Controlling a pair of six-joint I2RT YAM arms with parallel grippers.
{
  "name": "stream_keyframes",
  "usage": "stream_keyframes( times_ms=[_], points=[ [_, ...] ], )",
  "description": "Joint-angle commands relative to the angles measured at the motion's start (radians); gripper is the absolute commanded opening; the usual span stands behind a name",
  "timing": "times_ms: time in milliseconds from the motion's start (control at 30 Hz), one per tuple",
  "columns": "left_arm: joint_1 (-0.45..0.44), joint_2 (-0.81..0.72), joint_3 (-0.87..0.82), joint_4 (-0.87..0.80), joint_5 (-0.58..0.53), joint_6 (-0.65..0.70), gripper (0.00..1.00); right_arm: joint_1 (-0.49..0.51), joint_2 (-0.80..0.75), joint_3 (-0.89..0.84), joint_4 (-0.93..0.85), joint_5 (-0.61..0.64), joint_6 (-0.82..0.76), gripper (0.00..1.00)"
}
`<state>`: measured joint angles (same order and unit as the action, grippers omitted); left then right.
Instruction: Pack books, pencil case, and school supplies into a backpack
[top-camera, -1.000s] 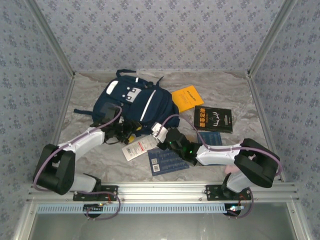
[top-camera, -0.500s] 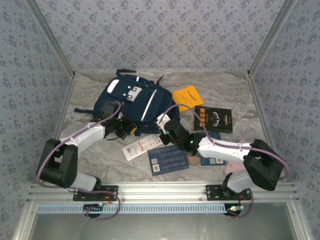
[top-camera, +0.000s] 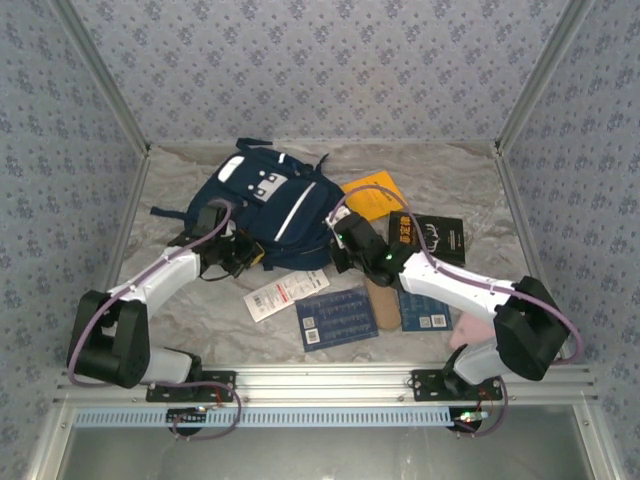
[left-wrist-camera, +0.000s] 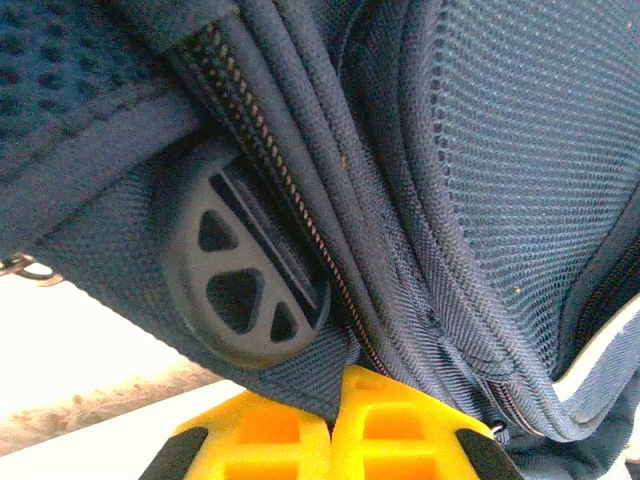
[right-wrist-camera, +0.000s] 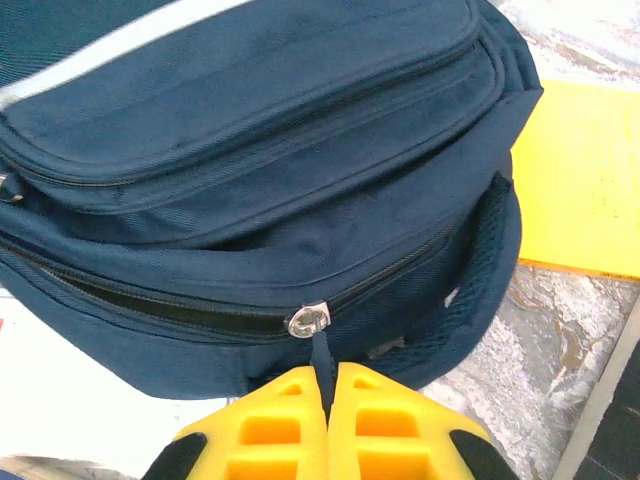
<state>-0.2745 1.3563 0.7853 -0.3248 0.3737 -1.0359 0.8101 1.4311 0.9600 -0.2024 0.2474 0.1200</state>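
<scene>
Two closed end effectors (left-wrist-camera: 335, 405) (right-wrist-camera: 327, 390) on backpack (top-camera: 270, 205)

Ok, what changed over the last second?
The right tool moved right and back along the near edge of the backpack; it is shut on the zipper pull. The left tool closed on backpack fabric. The books and packet stayed put.

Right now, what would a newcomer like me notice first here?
The big navy backpack on the table, gripped from both sides. The right fingers pinch its zipper pull; the left fingers pinch a fabric edge. A bright orange book lies just right of it.
</scene>
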Motion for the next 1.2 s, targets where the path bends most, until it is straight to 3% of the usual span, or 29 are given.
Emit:
stream_keyframes(
  times_ms=[0, 233, 433, 567, 633, 833, 1000, 1100, 1167],
  points=[
    [0.028, -0.039, 0.059, -0.079, -0.045, 0.096, 0.00, -0.052, 0.024, 0.056, -0.085, 0.030, 0.014, 0.00],
    [0.029, -0.045, 0.166, -0.194, 0.001, 0.227, 0.00, -0.145, 0.151, 0.192, -0.178, 0.094, 0.051, 0.00],
    [0.029, -0.021, 0.311, -0.318, 0.043, 0.382, 0.00, -0.170, 0.116, 0.267, -0.182, 0.018, 0.062, 0.00],
    [0.029, 0.011, 0.443, -0.451, 0.030, 0.520, 0.00, -0.153, 0.037, 0.284, -0.227, -0.083, 0.093, 0.00],
    [0.031, 0.019, 0.498, -0.506, 0.024, 0.561, 0.05, -0.138, 0.005, 0.276, -0.251, -0.160, 0.135, 0.00],
    [0.060, 0.008, 0.582, -0.628, -0.076, 0.604, 0.11, 0.012, -0.075, 0.241, -0.298, -0.226, 0.225, 0.00],
    [0.131, -0.048, 0.521, -0.635, -0.124, 0.539, 0.31, 0.167, -0.095, 0.161, -0.168, -0.238, 0.352, 0.00],
    [0.170, -0.118, 0.471, -0.641, -0.174, 0.476, 0.47, 0.223, -0.048, 0.135, -0.046, -0.238, 0.436, 0.00],
    [0.189, -0.157, 0.458, -0.675, -0.202, 0.423, 0.52, 0.247, 0.004, 0.121, 0.037, -0.250, 0.485, 0.00]
  ],
)
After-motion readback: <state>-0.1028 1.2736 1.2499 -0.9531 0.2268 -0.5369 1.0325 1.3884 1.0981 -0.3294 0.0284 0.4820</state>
